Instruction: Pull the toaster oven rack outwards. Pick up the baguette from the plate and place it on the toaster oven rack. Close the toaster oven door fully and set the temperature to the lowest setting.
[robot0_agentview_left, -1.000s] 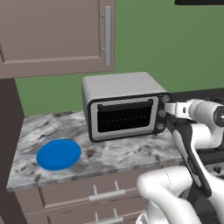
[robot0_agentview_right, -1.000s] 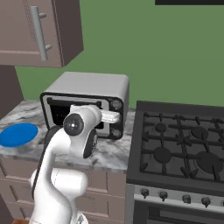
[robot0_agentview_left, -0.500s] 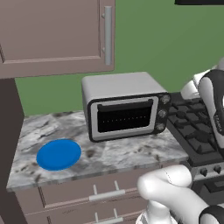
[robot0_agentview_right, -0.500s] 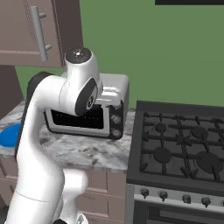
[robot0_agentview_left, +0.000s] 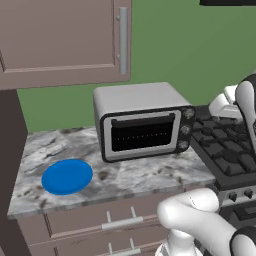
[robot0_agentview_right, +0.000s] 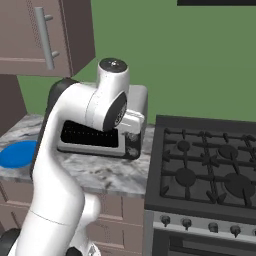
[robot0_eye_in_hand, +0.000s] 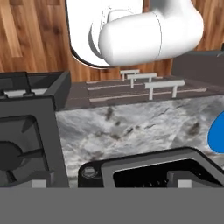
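your hand is open and empty above the toaster oven (robot0_agentview_left: 142, 127), whose door looks shut and plate (robot0_agentview_left: 67, 176) bare, so judge the temperature knob (robot0_agentview_left: 182, 145) step next.

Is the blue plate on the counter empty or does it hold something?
Empty: the plate shows a plain blue surface with nothing on it, left of the toaster oven.

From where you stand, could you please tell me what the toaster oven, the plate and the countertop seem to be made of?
The toaster oven looks like matte silver-grey metal with a dark front. The plate is a flat, plain bright blue disc, perhaps plastic or glazed ceramic. The countertop looks like polished grey-white marble, given its dark veining.
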